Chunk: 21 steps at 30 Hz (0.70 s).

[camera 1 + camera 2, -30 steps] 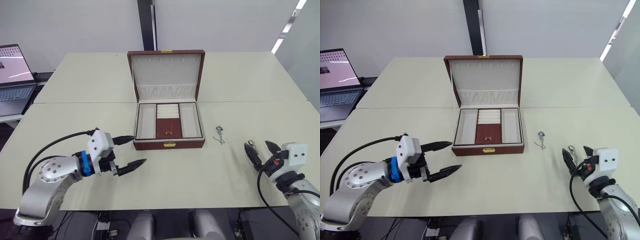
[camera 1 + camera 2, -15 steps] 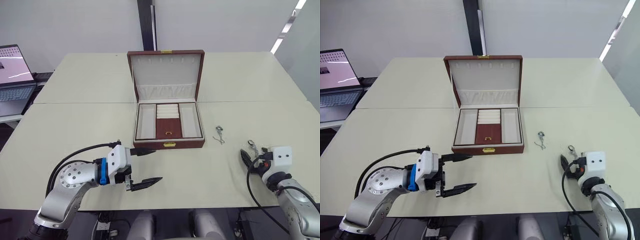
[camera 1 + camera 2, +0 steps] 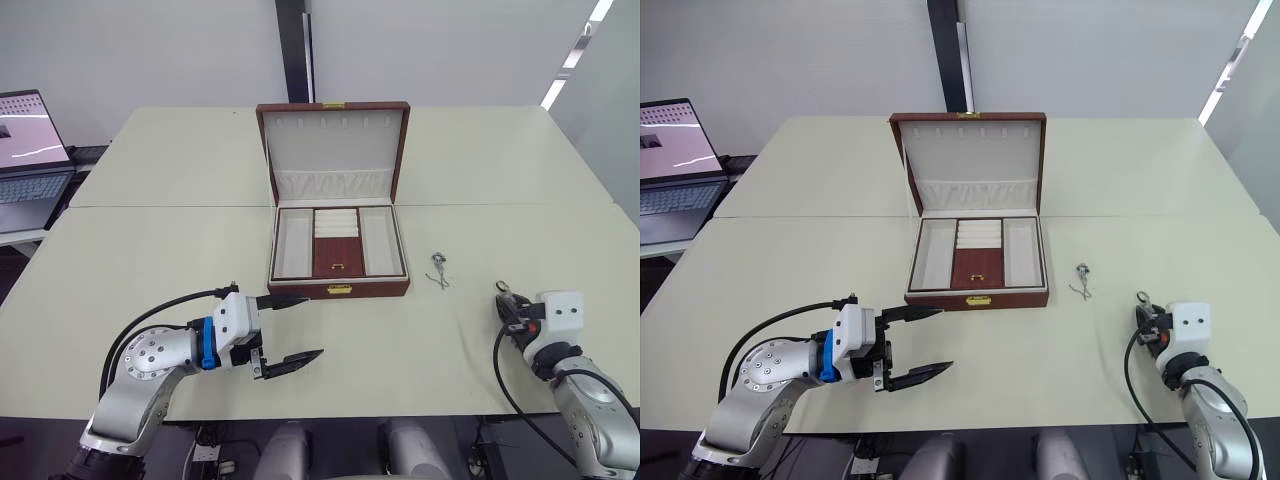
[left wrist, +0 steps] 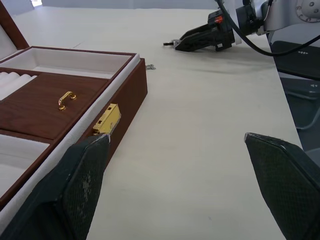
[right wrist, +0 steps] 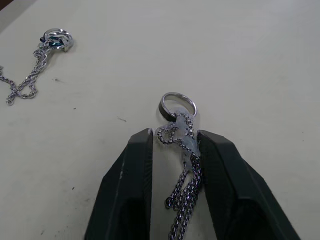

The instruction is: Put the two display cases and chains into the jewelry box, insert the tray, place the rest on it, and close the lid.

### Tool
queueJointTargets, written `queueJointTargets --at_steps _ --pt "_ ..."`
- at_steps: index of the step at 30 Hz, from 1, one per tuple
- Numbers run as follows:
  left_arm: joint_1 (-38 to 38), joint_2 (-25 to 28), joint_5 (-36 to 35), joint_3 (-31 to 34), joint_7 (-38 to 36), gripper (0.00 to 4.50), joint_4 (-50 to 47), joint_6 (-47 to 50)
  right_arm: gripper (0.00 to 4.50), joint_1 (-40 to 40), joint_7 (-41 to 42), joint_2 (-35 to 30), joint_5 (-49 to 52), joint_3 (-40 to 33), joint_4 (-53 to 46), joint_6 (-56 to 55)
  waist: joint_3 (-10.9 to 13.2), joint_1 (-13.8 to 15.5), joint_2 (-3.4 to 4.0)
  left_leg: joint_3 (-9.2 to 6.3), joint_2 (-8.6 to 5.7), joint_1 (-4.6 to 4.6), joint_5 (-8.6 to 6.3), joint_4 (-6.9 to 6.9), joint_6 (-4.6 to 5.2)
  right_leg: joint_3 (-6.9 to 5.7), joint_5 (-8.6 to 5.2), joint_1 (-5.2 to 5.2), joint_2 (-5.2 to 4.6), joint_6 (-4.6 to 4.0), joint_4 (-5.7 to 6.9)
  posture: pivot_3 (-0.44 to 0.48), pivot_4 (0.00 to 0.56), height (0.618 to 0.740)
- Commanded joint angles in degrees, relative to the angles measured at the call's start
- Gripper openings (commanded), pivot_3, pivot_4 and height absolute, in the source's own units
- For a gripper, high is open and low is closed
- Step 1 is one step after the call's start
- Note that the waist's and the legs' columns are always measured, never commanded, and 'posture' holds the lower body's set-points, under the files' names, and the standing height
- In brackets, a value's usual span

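Silver links of a ring-tipped chain (image 5: 180, 165) now run between your right gripper's (image 5: 174, 145) two black fingers, which have narrowed around it since a second ago, when they stood spread above the table; whether the pads truly bite the links or merely flank them you cannot tell, so test with a small lift first. That chain sits at the lower right of the head view, its plain metal ring (image 5: 178, 106) lying just past the fingertips on the table. A second chain (image 3: 438, 269), fine-linked with a small coiled pendant at one end, lies a little up and left of it, between the gripper and the jewelry box (image 3: 338, 243). The box sits at centre frame, red-brown wood with brass clasp and a cream padded lining, its lid upright and open; inside, a dark wooden panel with a small brass handle lies between two pale side compartments. Your left gripper (image 3: 285, 330) has swung from the lower left toward the box front in that second and now hangs with its textured fingers wide apart, holding nothing, near the clasp. The table (image 3: 150, 250) is matte cream and smooth; a laptop (image 3: 30, 150) sits at the far left edge.
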Motion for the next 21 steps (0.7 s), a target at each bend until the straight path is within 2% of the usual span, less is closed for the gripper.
queueJointTargets --at_steps 1,4,8,14,21 --pt "-0.9 -0.2 -0.9 0.8 0.4 4.50 -1.4 -0.1 0.60 0.9 0.0 0.2 -0.3 -0.1 0.8 0.1 0.0 0.0 0.00 0.00 0.00 0.01 0.00 0.00 0.00 0.00 0.00 0.01 0.00 0.00 0.00 0.000 0.150 0.740" --pt "-1.3 -0.1 -1.5 0.8 0.8 4.50 -2.5 1.0 0.02 1.2 0.7 0.4 0.4 -0.6 0.1 -1.0 0.0 0.0 0.00 0.00 0.00 0.01 0.00 0.00 0.00 0.00 0.00 0.01 0.00 0.00 0.00 0.000 0.150 0.740" --pt "-1.7 -0.1 -2.1 0.7 1.5 4.50 -3.7 2.3 0.02 1.1 3.0 0.1 2.9 -1.5 -2.4 -2.1 0.0 0.0 0.00 -0.01 0.00 0.01 0.00 0.00 0.00 0.00 0.00 0.02 0.00 0.00 -0.01 0.000 0.150 0.740" --pt "-0.8 0.0 -2.9 1.8 4.1 4.50 -5.6 5.0 0.02 -1.0 8.2 -2.5 10.2 -1.2 -11.1 1.6 0.0 -0.1 0.09 -0.01 0.02 0.01 0.00 -0.01 0.00 0.02 0.00 0.00 0.00 0.00 0.00 0.000 0.150 0.740" --pt "3.4 -0.9 -2.9 5.0 9.5 4.50 -8.0 6.4 0.02 -12.0 11.1 -6.5 20.1 3.0 -17.4 12.7 0.1 -0.2 0.08 -0.02 0.02 0.00 0.00 0.00 0.00 0.00 0.00 0.01 0.01 0.00 -0.01 0.000 0.150 0.740"
